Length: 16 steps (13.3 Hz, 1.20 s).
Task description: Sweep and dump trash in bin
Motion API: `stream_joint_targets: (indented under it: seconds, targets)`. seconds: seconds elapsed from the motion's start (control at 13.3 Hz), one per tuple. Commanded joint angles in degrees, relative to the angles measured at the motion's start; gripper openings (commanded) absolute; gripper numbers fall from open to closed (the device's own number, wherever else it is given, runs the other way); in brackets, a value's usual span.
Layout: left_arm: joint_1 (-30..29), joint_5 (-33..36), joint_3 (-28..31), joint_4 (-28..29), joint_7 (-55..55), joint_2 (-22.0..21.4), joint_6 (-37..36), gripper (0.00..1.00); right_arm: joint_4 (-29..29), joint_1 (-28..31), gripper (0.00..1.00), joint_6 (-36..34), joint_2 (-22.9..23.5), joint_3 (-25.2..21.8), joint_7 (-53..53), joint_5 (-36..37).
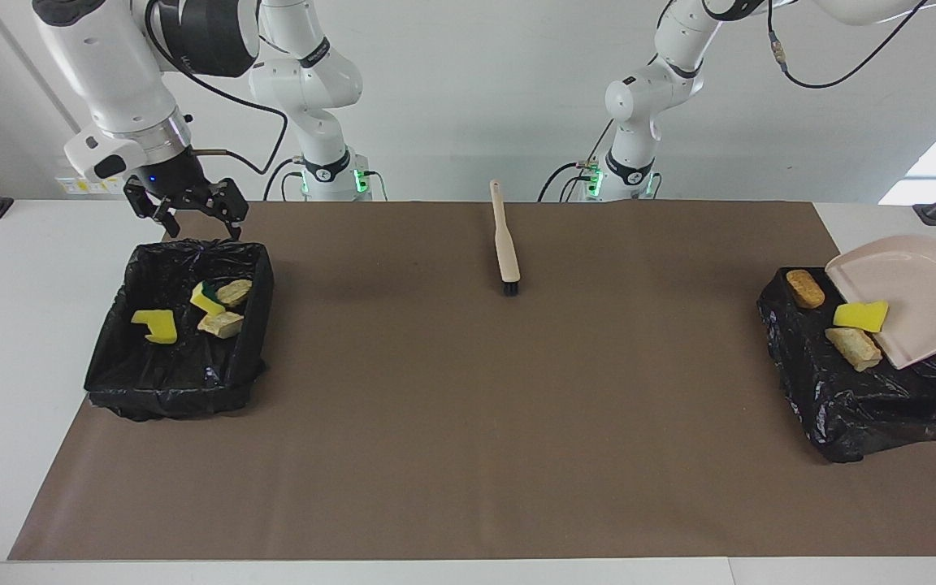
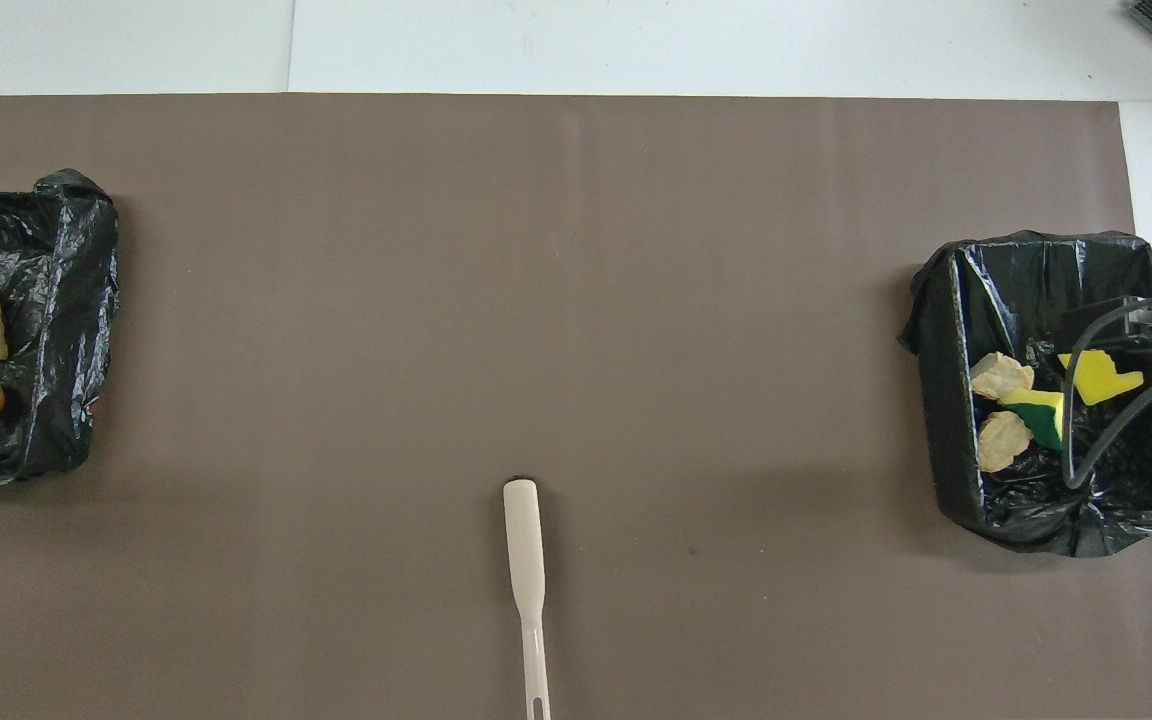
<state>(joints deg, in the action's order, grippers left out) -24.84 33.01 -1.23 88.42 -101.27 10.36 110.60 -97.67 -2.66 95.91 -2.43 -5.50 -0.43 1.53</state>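
A black-lined bin (image 1: 110,366) at the right arm's end holds two yellow sponge pieces (image 1: 155,325) and two tan lumps (image 1: 222,325); it also shows in the overhead view (image 2: 956,400). My right gripper (image 1: 188,213) hangs open and empty over that bin's rim nearest the robots. At the left arm's end, a beige dustpan (image 1: 919,296) tilts with its lip on a second black-lined bin (image 1: 858,406). An orange-tan lump (image 1: 805,288), a yellow sponge (image 1: 860,315) and a tan lump (image 1: 851,348) lie on the liner at the lip. The left gripper is out of view.
A beige brush (image 1: 505,244) lies on the brown mat (image 1: 468,422) in the middle, near the robots, bristles pointing away from them; it also shows in the overhead view (image 2: 526,560). The second bin (image 2: 46,330) sits at the overhead view's edge.
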Motion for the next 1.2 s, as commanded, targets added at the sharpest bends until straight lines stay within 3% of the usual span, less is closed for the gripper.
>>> stream_joint_targets:
  seconds: [0.0, 0.38, 0.6, 0.9, 1.13]
  targets:
    - [1.9, 2.4, 0.8, 0.1, 1.0, -2.6, 0.9, 0.00, 0.2, 0.4, 1.00, -0.7, -0.2, 0.1, -1.0, 0.6]
    - [1.9, -0.1, 0.1, -2.7, 1.8, -4.8, 0.9, 0.00, 0.2, 0.4, 1.00, -0.6, -0.2, 0.1, -1.0, 0.6]
    - [2.1, -11.4, -1.0, -2.5, 7.7, -6.8, -3.8, 0.00, 0.2, 0.4, 1.00, -0.7, -0.2, 0.2, -1.0, 0.7]
    - [8.6, -14.1, -4.7, -0.6, 37.6, -8.4, -15.2, 0.00, 0.2, 0.4, 1.00, -0.7, -0.2, 0.1, -1.0, 0.6]
    - [15.6, -22.3, -4.7, 4.9, 64.7, -10.7, -18.8, 0.00, 0.2, 0.4, 1.00, -0.7, -0.2, 0.1, -1.0, 0.6]
